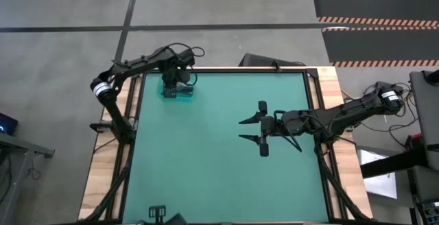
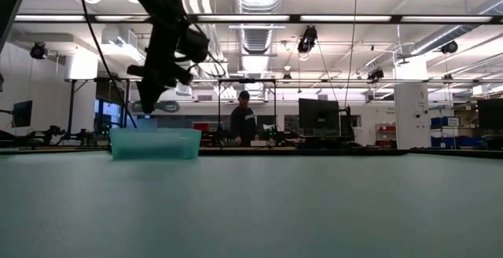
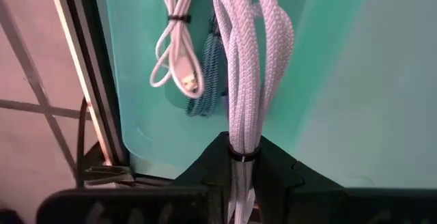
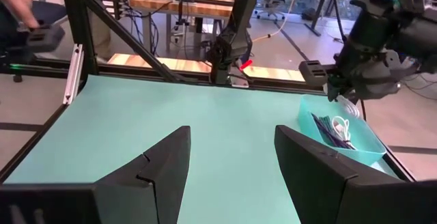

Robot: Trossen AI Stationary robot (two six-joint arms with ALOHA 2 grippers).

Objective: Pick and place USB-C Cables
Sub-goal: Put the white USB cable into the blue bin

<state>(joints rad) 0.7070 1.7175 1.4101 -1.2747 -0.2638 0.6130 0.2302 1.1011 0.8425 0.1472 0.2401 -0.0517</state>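
One white cable (image 3: 249,80), a braided bundle cinched by a dark tie, hangs from your left gripper (image 3: 242,166), whose fingers pinch its upper end just above the bin (image 1: 180,92). You are at the placing step: the bundle dangles over the bin, which sits near the mat's 11 o'clock corner. Your next move calls for spreading those fingers so the soft loops drop inside the walls and don't drape over the rim. In the bin already lie a smooth, thin white cable (image 3: 172,43) with a bare metal plug and a woven grey-teal cable (image 3: 208,80), touching each other; the right wrist view shows dark strands there too. That bin is translucent teal plastic with rounded corners, on a matte green mat (image 1: 206,170). Your right gripper (image 1: 262,128) waits near mat centre, fingers spread wide, holding nothing.
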